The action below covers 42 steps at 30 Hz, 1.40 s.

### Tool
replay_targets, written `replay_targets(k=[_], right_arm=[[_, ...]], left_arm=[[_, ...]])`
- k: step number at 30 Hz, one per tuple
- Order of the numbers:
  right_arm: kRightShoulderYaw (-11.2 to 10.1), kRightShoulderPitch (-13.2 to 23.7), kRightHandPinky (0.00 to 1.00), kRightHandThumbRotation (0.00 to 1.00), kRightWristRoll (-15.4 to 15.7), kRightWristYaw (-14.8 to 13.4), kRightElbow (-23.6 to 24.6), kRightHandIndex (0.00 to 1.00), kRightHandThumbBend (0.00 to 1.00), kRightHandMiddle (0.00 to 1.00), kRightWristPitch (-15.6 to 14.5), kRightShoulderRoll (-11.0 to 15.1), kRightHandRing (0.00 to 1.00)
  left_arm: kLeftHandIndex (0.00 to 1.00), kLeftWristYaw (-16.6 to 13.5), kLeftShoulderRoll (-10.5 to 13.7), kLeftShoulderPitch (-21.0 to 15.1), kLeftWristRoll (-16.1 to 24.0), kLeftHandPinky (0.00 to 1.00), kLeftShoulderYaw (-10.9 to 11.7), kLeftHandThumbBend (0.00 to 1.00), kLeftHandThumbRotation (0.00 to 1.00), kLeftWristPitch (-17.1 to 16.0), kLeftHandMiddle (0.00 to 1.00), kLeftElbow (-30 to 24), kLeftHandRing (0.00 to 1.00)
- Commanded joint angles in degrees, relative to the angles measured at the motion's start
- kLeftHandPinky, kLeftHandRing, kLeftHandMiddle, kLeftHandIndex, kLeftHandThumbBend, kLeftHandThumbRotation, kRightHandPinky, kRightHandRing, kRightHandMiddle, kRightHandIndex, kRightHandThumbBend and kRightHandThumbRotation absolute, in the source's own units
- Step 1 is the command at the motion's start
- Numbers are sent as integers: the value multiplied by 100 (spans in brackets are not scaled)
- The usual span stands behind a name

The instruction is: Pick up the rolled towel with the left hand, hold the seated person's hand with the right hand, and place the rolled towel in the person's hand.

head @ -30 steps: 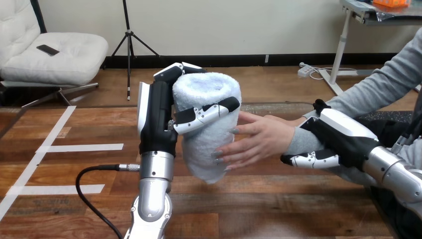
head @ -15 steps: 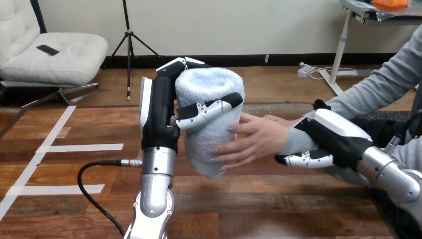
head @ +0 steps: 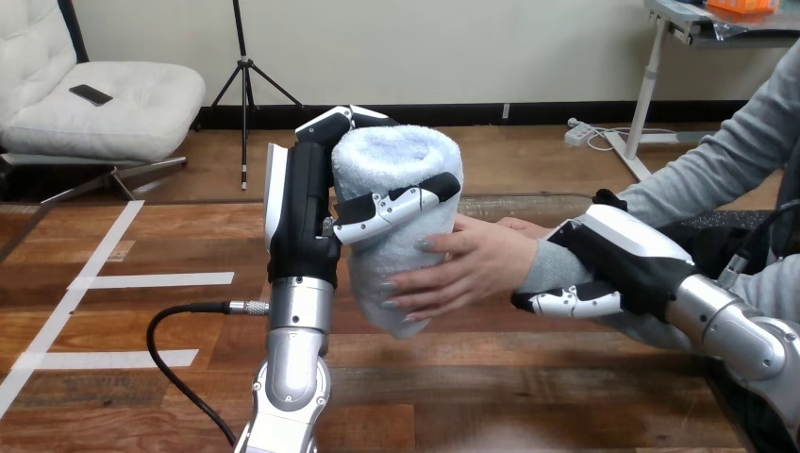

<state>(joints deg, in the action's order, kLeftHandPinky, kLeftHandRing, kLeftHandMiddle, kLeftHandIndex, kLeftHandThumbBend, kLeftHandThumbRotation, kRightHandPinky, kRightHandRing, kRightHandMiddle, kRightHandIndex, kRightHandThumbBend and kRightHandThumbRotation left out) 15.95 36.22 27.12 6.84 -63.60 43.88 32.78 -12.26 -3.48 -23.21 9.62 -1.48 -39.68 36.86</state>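
The towel is off the table, left of centre, standing nearly upright as a thick white roll with its open end up. The left hand rises from the near edge and grips it from the left. One of its fingers is curled across the near face of the roll, and others hook over the far top rim.

The person's hand reaches in from the right and lies against the towel's right side. Its fingers are spread over the lower half and touch the cloth (so both the left hand and the person's hand are on the roll).

The right hand comes in from the right edge and sits over the grey sleeve at the person's wrist. Its white back is on top and its fingers are curled under the wrist, closed round it.
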Motion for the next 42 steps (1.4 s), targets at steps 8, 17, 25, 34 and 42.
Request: replay_targets(k=[8, 17, 25, 34, 42], right_arm=[[-60, 618, 14, 55, -70, -147, 224, 25, 50, 23, 108, -294, 17], [-70, 633, 13, 56, -88, -103, 246, 25, 50, 23, 136, -345, 17], [-69, 647, 12, 57, -99, -59, 249, 25, 51, 22, 135, -365, 16], [-62, 659, 13, 59, -98, 2, 282, 26, 51, 23, 96, -378, 17], [-53, 666, 13, 59, -66, -25, 287, 27, 51, 23, 111, -390, 17]], left_arm=[[39, -110, -42, -577, 84, 32, -39, 81, 0, -57, 41, 15, 37], [39, -146, -39, -593, 89, 31, -42, 81, 0, -35, 41, 39, 37], [40, -170, -38, -611, 81, 31, -44, 80, 0, -46, 41, 78, 37], [40, -225, -32, -635, 107, 32, -48, 80, 0, -72, 41, 148, 38], [40, -217, -48, -644, 64, 33, -51, 80, 0, -79, 41, 196, 38]])
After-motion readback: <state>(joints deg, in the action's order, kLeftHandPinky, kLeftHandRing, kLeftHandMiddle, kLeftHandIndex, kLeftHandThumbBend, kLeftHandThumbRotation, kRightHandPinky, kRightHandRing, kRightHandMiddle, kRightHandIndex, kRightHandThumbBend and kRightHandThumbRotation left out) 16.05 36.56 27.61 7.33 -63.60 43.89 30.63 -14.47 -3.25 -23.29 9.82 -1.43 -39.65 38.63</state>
